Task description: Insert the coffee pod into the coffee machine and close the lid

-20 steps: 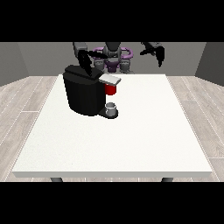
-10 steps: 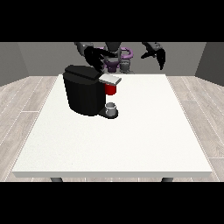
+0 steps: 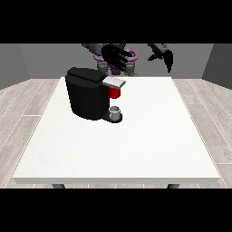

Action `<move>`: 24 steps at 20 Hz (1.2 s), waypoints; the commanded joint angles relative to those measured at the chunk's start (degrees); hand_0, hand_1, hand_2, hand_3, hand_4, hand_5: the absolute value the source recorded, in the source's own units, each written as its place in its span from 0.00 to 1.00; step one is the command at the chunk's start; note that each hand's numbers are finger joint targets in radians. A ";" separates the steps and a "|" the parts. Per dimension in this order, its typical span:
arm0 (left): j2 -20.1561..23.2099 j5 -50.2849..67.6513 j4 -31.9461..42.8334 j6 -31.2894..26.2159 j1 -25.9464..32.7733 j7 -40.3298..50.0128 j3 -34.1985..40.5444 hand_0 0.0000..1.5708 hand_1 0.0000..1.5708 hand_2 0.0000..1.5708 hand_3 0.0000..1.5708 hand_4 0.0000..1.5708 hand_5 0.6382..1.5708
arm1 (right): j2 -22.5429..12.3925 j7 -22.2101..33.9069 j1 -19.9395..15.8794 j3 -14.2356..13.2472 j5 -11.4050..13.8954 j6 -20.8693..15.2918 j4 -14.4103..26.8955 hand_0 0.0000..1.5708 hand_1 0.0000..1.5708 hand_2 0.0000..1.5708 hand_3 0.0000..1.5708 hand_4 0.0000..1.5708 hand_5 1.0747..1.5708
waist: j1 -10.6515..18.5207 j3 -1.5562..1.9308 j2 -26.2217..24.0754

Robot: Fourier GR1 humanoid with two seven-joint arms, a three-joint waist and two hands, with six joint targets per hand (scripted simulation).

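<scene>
Fingers of the hand at the view's left (image 3: pixel 116 57) are spreading apart above the black boxy coffee machine (image 3: pixel 88 93). Its grey lid (image 3: pixel 113 82) is lying shut. The hand at the view's right (image 3: pixel 166 57) is hanging with fingers relaxed.

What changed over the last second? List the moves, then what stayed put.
The hand at the view's left lifted off the top of the coffee machine and drew back toward the robot, fingers now spread. The hand at the view's right shifted only slightly, still raised behind the table. Nothing was grasped or released. The machine, its red pod holder and the grey cup stayed put.
</scene>
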 commanded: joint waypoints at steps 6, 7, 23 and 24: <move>-1.42 -1.19 -0.79 1.60 -1.50 -1.65 -1.97 0.00 0.00 0.00 0.00 0.21 1.00 | -2.12 2.07 -11.96 -0.49 3.23 -0.63 2.72 0.00 0.00 0.00 0.00 0.17 1.00 | 3.10 -0.01 4.42; -0.16 -0.72 0.54 0.61 -0.17 -4.87 -0.96 0.00 0.00 0.00 0.00 0.21 1.00 | -0.23 0.35 -10.23 1.26 5.29 -3.17 2.03 0.00 0.00 0.00 0.00 0.17 1.00 | 2.65 -0.02 4.53; 1.55 2.22 -4.34 -2.21 -6.81 1.20 -1.48 0.00 0.00 0.00 0.00 0.25 1.00 | -1.94 0.81 -22.33 -0.60 8.09 -3.08 9.92 0.00 0.00 0.00 0.00 0.00 1.00 | 9.16 0.00 10.26; 0.18 0.62 -4.34 -1.40 -4.26 -1.18 -3.17 0.00 0.00 0.00 0.00 0.23 1.00 | -4.00 4.11 -26.09 -2.00 7.88 -2.97 10.62 0.00 0.00 0.00 0.00 0.00 1.00 | 11.30 -0.02 10.10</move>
